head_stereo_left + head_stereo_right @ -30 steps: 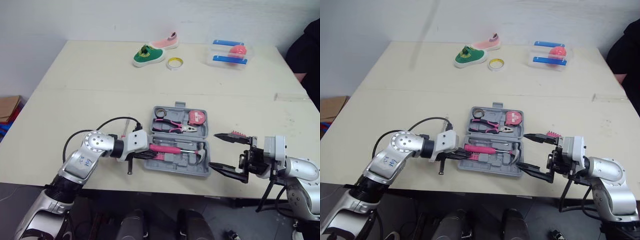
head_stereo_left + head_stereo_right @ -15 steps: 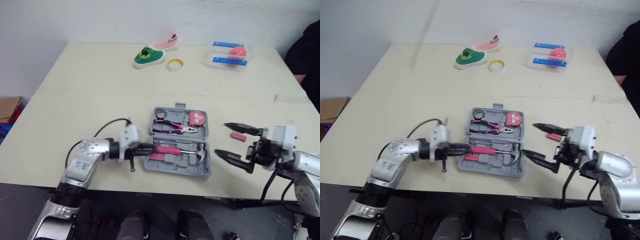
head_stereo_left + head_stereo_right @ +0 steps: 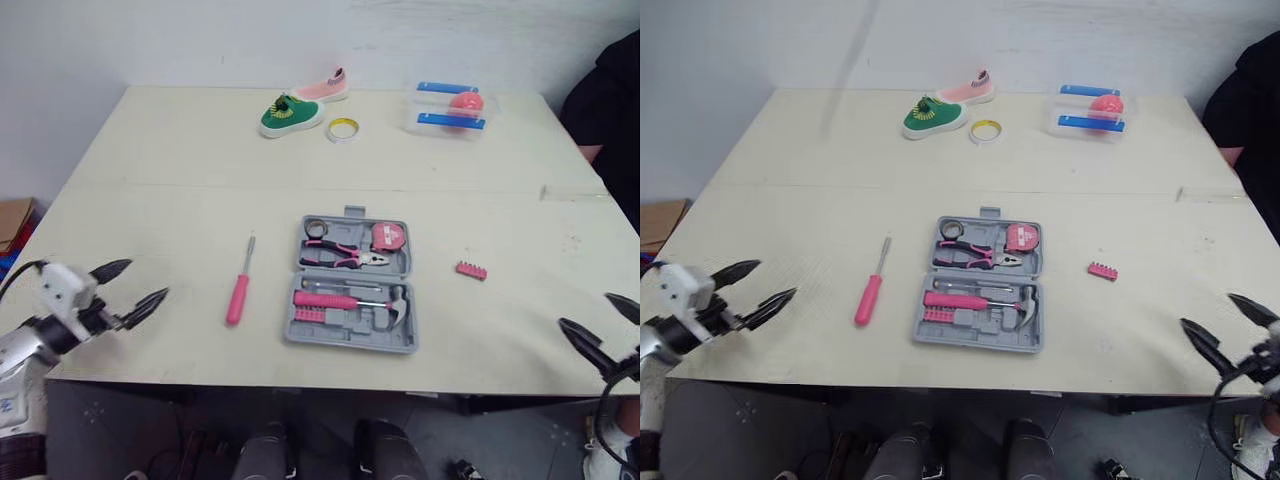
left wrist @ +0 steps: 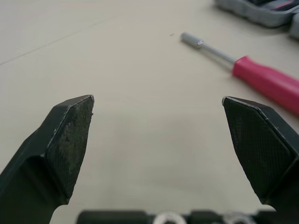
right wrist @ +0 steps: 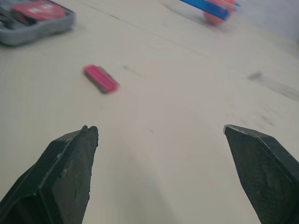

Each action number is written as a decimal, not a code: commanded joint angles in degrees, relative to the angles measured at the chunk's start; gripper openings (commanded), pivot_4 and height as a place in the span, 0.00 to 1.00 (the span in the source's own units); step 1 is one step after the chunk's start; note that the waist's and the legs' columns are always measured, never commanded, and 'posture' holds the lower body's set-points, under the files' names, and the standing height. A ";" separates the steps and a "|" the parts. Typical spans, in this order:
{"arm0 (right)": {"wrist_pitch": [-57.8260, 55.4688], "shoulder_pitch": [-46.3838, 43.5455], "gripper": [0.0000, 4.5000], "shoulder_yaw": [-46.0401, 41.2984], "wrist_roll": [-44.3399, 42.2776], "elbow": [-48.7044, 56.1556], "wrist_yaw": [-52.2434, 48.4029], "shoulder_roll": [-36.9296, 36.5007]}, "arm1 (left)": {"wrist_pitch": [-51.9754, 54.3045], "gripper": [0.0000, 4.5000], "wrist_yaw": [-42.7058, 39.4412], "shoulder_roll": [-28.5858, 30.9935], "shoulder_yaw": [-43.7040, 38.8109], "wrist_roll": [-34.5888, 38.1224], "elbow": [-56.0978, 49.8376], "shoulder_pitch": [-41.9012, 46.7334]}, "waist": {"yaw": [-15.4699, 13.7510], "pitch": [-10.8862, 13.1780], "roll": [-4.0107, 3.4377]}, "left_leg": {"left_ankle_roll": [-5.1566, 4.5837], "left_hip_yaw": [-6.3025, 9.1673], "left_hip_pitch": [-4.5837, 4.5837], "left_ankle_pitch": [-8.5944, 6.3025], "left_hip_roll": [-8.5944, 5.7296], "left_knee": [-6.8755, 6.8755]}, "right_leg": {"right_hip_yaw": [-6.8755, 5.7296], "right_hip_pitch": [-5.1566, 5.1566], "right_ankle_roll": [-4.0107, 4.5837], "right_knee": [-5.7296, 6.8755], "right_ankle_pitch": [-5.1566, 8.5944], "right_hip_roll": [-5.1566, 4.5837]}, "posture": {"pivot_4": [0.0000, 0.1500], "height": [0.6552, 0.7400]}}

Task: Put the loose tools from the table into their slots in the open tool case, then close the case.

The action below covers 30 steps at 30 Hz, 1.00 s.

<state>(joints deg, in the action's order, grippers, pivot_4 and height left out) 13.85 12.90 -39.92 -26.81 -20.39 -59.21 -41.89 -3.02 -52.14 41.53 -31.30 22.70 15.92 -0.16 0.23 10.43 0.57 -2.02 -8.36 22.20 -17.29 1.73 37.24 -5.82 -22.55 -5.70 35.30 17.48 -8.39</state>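
Note:
The grey tool case (image 3: 350, 328) lies open at mid table, holding pliers, a tape measure, a hammer and a row of bits. A loose pink-handled screwdriver (image 3: 238, 295) lies on the table just left of the case, also seen in the left wrist view (image 4: 264, 78). A small pink bit holder (image 3: 471, 270) lies to the right of the case (image 5: 100, 78). My left gripper (image 3: 148, 280) hangs open and empty at the table's front left edge. My right gripper (image 3: 586, 310) is open and empty at the front right edge.
At the back stand a green shoe (image 3: 283, 113), a pink shoe (image 3: 325, 86), a tape roll (image 3: 343, 129) and a clear box with blue lids (image 3: 451, 107). A person in black (image 3: 600, 110) is at the right edge. A cardboard box (image 3: 12, 220) sits off the table's left.
My left gripper has opened and drawn back from the case's left edge to the far left. The right gripper has drawn back to the right. The loose screwdriver now lies uncovered.

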 commanded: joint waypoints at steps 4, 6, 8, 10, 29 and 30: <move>3.42 3.01 1.00 -5.83 0.66 -7.01 5.21 -1.06 | 1.31 0.99 3.73 -0.25 -7.44 4.18 -2.36 -4.36 | 0.04 0.00 -0.02 | 0.15 0.01 -0.01 0.00 0.03 -0.19 | -0.04 -0.05 0.11 -0.07 0.07 0.01 | 1.00 1.00; 3.23 2.75 1.00 -5.06 0.34 -7.28 4.71 -1.04 | 3.22 0.99 4.10 -0.75 -6.66 5.49 -5.18 -4.29 | 0.05 0.00 -0.02 | 0.15 0.01 -0.02 0.00 0.04 -0.17 | -0.04 -0.02 0.11 -0.07 0.07 0.01 | 1.00 1.00; 2.62 1.87 1.00 -3.64 1.61 -7.11 6.17 -1.20 | 4.43 0.99 4.34 -0.98 -5.55 6.10 -7.33 -3.62 | 0.07 0.00 -0.02 | 0.15 0.01 -0.06 0.01 0.03 -0.14 | -0.03 0.04 0.06 -0.06 0.03 -0.01 | 1.00 1.00; 1.74 0.84 1.00 -2.42 3.50 -7.04 8.80 -1.67 | 5.48 0.99 4.36 -1.03 -4.93 6.54 -8.75 -2.94 | 0.06 -0.01 -0.03 | 0.16 0.01 -0.07 0.03 0.04 -0.12 | -0.02 0.05 0.06 -0.06 0.00 -0.02 | 1.00 1.00; -5.68 -37.10 1.00 27.75 9.38 -20.13 -15.80 -5.98 | 22.65 0.99 -5.43 -1.53 21.65 14.66 -34.80 13.31 | 1.32 -0.01 -0.12 | 0.19 -0.14 -0.02 0.62 0.03 0.06 | -0.38 0.02 -0.02 0.20 -0.04 0.26 | 1.00 1.00; -4.39 -39.58 1.00 28.56 10.38 -23.47 -16.14 -5.63 | 23.24 0.99 -6.29 -1.68 23.00 15.05 -35.54 13.90 | 1.34 -0.01 -0.12 | 0.18 -0.14 -0.01 0.63 0.01 0.09 | -0.39 -0.01 -0.02 0.24 -0.05 0.27 | 1.00 1.00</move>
<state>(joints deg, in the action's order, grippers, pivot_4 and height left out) 6.67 -23.90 -11.49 -17.90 -39.97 -74.32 -47.14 19.39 -56.72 39.96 -10.55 35.93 -16.19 12.67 1.58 10.42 0.45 -1.83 -8.50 22.16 -16.65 1.76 37.35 -6.20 -22.52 -5.72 35.53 17.44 -8.14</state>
